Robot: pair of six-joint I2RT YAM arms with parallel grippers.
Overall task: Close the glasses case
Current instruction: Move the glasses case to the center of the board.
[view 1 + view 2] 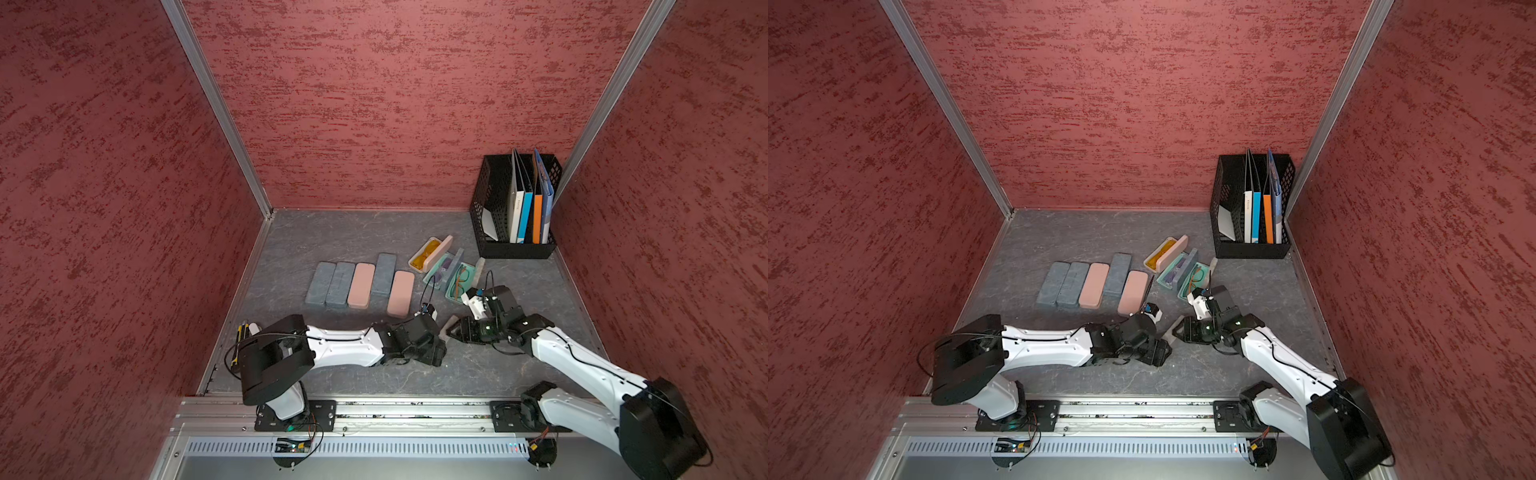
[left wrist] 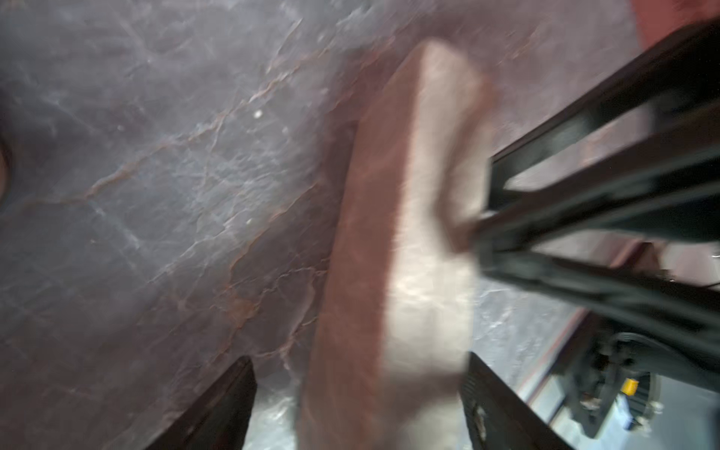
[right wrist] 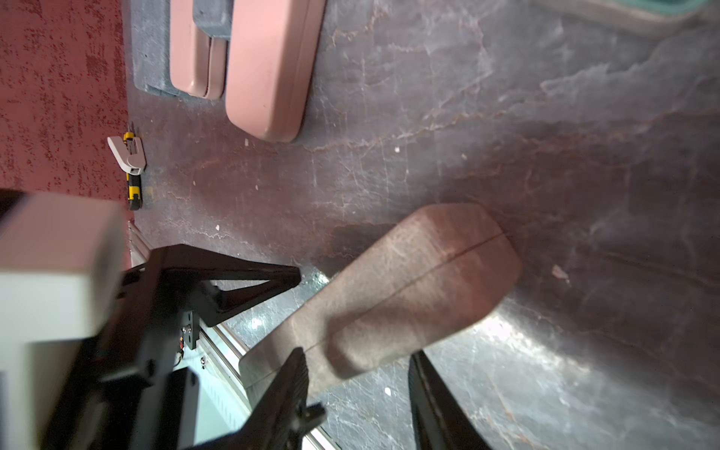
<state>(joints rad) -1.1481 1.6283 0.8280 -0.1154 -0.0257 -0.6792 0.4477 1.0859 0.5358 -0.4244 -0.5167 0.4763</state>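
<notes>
To your left, the row of shut cases [image 1: 360, 285] is lying on the desk [image 1: 332, 232], out of your way. Your left claw [image 2: 358, 356] is straddling the taupe glasses case [image 3: 409, 280] at front centre, fingers apart with gaps showing, probably only steadying it. Its seam is looking shut. Your right claw [image 3: 356, 352] is at the case's right side; whether it is pinching or loose, I cannot tell.

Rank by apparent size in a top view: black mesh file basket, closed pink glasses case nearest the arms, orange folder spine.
Largest: black mesh file basket
Then: closed pink glasses case
Smallest: orange folder spine
</notes>
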